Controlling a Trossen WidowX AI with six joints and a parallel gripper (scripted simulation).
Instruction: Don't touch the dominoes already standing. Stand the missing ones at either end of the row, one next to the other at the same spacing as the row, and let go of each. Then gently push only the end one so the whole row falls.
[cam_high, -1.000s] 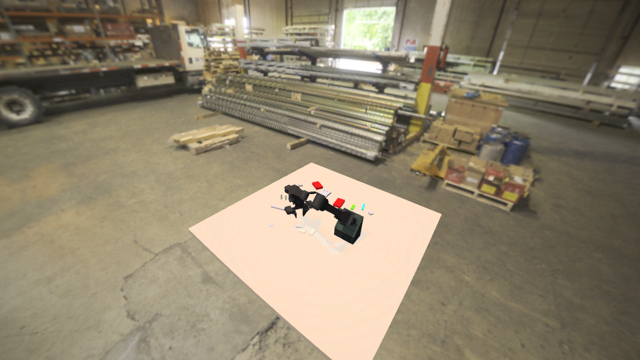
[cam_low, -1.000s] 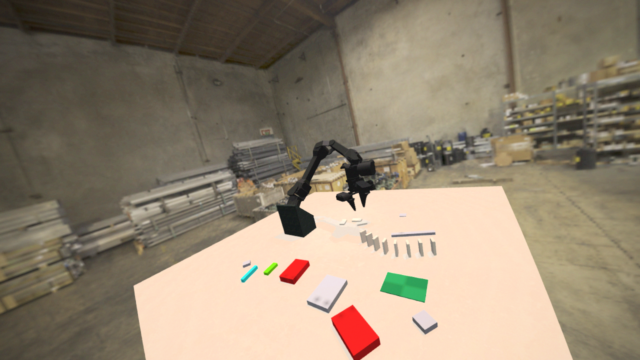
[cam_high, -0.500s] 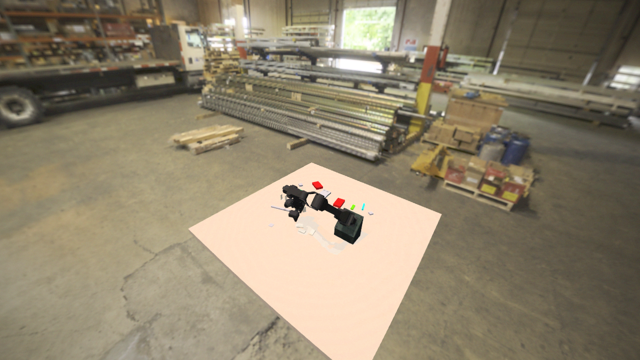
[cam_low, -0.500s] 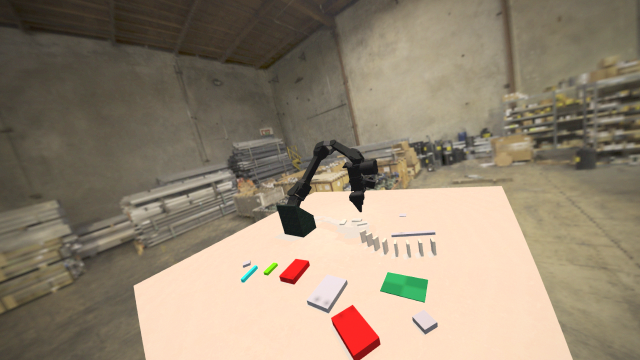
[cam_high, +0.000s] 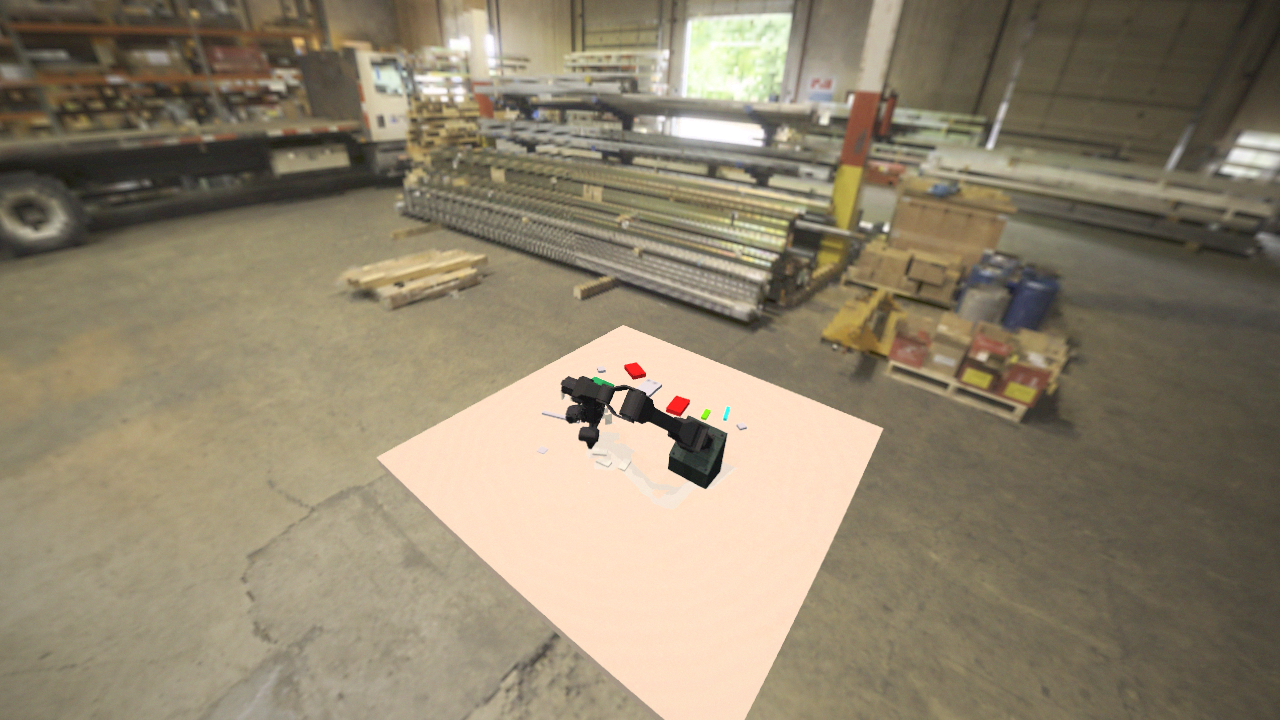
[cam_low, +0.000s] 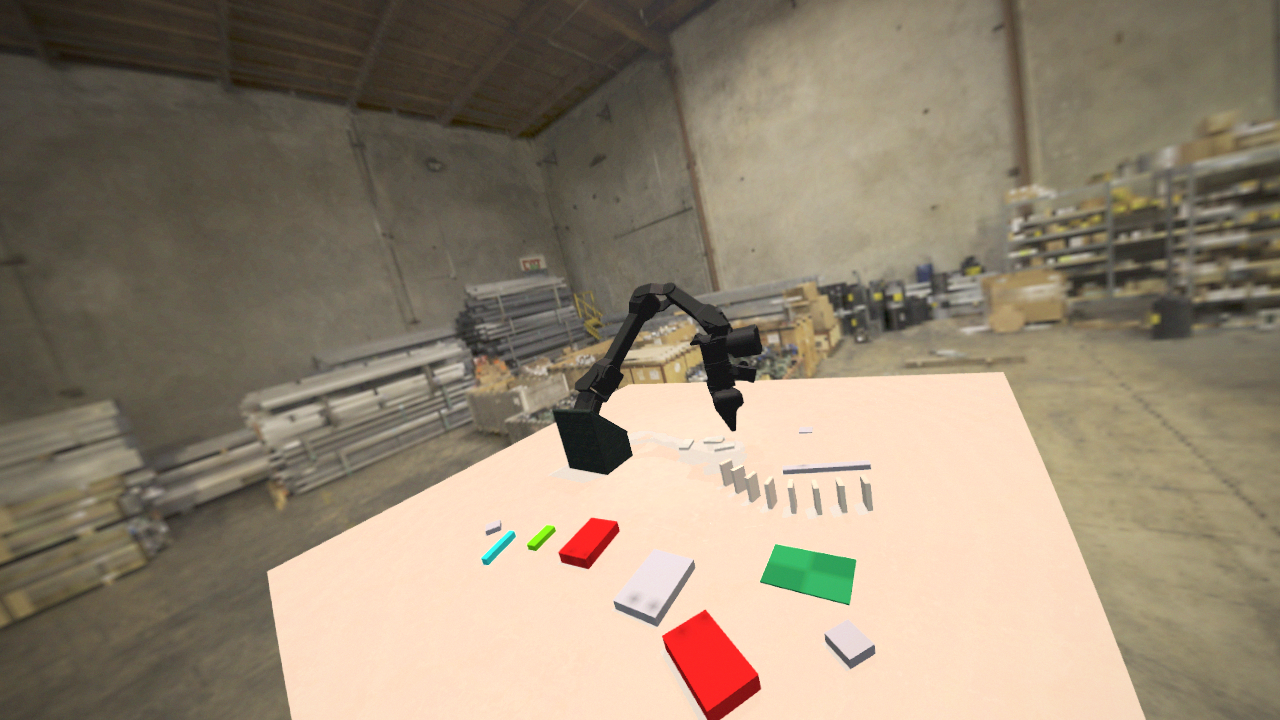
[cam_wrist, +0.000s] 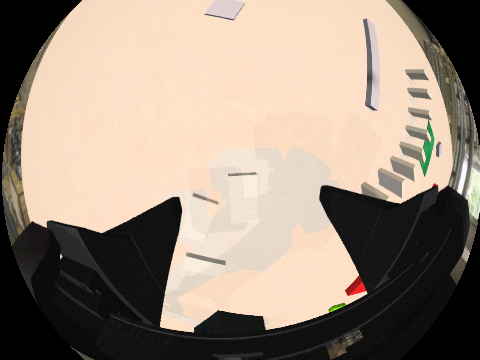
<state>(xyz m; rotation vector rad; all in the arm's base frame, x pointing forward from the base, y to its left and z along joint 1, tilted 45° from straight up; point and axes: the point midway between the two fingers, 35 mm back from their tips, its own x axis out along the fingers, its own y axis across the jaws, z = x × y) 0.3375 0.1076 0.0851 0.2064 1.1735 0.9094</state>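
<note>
1. The gripper (cam_low: 729, 418) is seen wide open, with nothing between its two black fingers; it hangs above the mat, pointed down, not touching anything.

2. Three loose dominoes (cam_wrist: 206, 259) are seen lying flat on the mat directly under the gripper, within its shadow (in the wrist view they appear as thin grey bars between the fingers). In the exterior view they are found as small pale pieces (cam_low: 713, 440) just below the fingertips.

3. The standing row of dominoes (cam_low: 792, 494) is placed near the gripper, to its side and apart from it. Eight upright pieces are counted in the exterior view; the row bends, and its nearer end (cam_low: 725, 472) lies close to the flat pieces. In the wrist view the row (cam_wrist: 407, 140) runs along the right edge.

4. A long thin grey bar (cam_low: 826, 467) lies flat just behind the row.

5. Further out, other flat blocks are scattered: a green plate (cam_low: 808, 573), two red blocks (cam_low: 588, 541) (cam_low: 710, 663), a white block (cam_low: 654, 584), a small grey block (cam_low: 849, 642), a lime stick (cam_low: 540, 537) and a cyan stick (cam_low: 497, 547).

6. All of this rests on a pale peach mat (cam_low: 939, 555), which is laid on a cracked concrete floor (cam_high: 223, 465).

7. The room around is a warehouse, with stacked metal profiles (cam_high: 608, 223), pallets of boxes and a truck (cam_high: 179, 134).

8. No writing can be read; signs on the walls are too blurred.
</note>
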